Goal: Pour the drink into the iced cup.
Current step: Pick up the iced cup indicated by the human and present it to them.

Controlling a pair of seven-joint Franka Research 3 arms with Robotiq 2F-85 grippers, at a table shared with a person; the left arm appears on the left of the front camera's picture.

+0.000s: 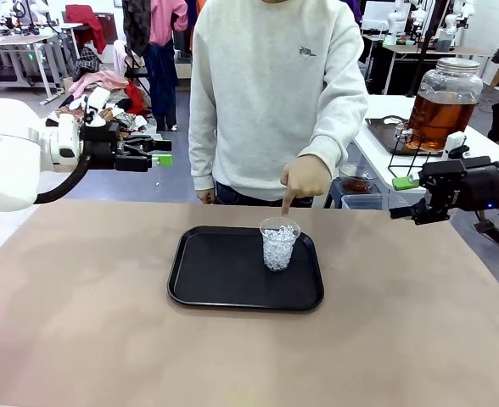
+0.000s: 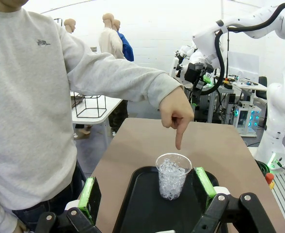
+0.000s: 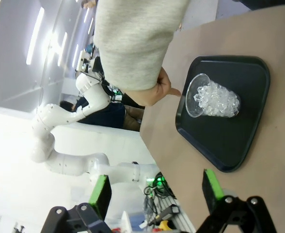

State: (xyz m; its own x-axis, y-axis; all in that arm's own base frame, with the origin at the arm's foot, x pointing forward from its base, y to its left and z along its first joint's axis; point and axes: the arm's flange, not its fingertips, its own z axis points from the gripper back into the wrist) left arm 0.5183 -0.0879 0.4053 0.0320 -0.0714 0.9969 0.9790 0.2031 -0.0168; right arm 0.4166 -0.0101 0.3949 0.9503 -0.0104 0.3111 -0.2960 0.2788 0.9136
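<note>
My left gripper (image 1: 161,151) hangs above the table's left edge with its green-padded fingers spread wide and nothing between them. My right gripper (image 1: 400,198) hovers off the right edge just the same, apart and empty. So I have nothing to pour with yet, and that is the first catch. Out from there, in the middle of the tan tabletop (image 1: 80,322), lies the flat black rectangular plastic tray (image 1: 207,271). The clear plastic cup (image 1: 279,244) packed with ice stands upright on its far right part. The person's hand (image 1: 305,178) hovers right over it, forefinger pointing down close to the rim. If I swing either arm in now, I risk clipping that finger or the sleeve behind it. The cup looks light and tall, so a nudge from a fingertip could tip it and scatter ice across the tray. The amber-brown drink (image 1: 436,119) I can make out sits well away, inside the big round glass jar (image 1: 443,93) with a metal lid on the white side table (image 1: 377,140) beyond my right gripper. That jar looks heavy and too wide for my fingers. A fast stream onto heaped ice would likely splash over the rim.
</note>
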